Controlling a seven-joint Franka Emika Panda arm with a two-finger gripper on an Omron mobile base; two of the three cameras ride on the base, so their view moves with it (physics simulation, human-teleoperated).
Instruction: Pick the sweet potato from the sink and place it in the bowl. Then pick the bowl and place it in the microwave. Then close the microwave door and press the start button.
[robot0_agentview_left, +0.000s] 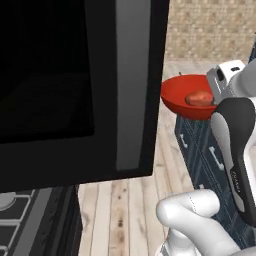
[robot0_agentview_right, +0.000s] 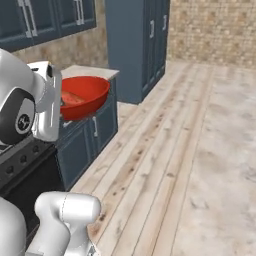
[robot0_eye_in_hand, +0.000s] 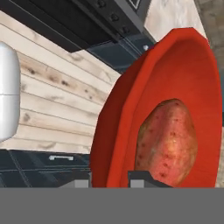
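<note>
The glossy red bowl (robot0_agentview_left: 181, 104) hangs in the air above the blue cabinets, with the reddish-brown sweet potato (robot0_agentview_left: 200, 98) lying inside it. My gripper (robot0_agentview_left: 218, 95) is shut on the bowl's rim at the side nearest the arm. In the hand view the bowl (robot0_eye_in_hand: 127, 109) stands on edge, its rim pinched between the two fingertips (robot0_eye_in_hand: 142, 179), and the sweet potato (robot0_eye_in_hand: 168, 140) rests against its inner wall. From the right side the bowl (robot0_agentview_right: 89, 95) and gripper (robot0_agentview_right: 61, 102) appear beside the arm. The microwave door (robot0_agentview_left: 75, 85), a broad black panel with a dark window, fills the upper left, just left of the bowl.
A black stove (robot0_agentview_left: 15, 220) with knobs (robot0_eye_in_hand: 101, 4) sits low beside the arm. Blue base cabinets (robot0_agentview_left: 200, 150) with a pale counter (robot0_agentview_right: 92, 71) run under the bowl. A tall blue cabinet (robot0_agentview_right: 140, 45) stands further back. Open wooden floor (robot0_agentview_right: 165, 165) spreads to the right.
</note>
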